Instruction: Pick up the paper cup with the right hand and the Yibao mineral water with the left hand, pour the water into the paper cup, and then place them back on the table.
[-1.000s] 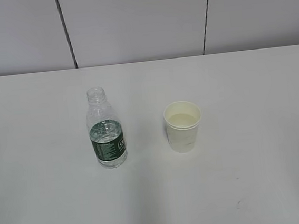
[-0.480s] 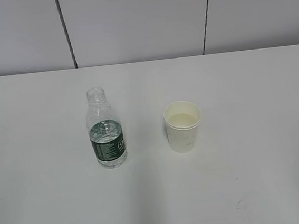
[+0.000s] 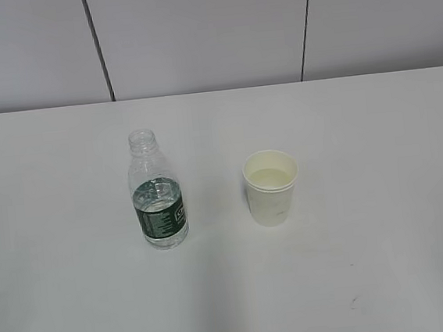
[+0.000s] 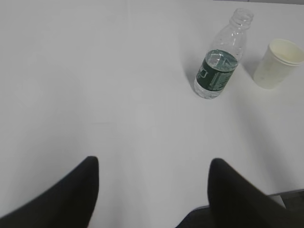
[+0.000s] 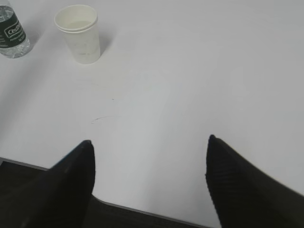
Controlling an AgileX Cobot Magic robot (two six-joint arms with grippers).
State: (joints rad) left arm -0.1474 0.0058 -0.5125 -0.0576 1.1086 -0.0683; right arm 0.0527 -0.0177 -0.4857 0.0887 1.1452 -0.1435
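The Yibao mineral water (image 3: 158, 195) stands upright and uncapped on the white table (image 3: 358, 121), left of centre, with water (image 3: 159, 199) up to about its green label. The paper cup (image 3: 271, 187) stands upright to its right, with clear liquid inside. Neither arm shows in the exterior view. In the left wrist view my left gripper (image 4: 154, 164) is open and empty near the table's front edge, far from the bottle (image 4: 218, 66) and the cup (image 4: 278, 64). My right gripper (image 5: 149, 145) is open and empty too, back from the cup (image 5: 80, 33) and the bottle (image 5: 12, 33).
A grey panelled wall (image 3: 209, 34) rises behind the table's far edge. The table's near edge (image 5: 142, 211) runs just under my right gripper. A small dark mark (image 3: 352, 302) sits on the tabletop at front right.
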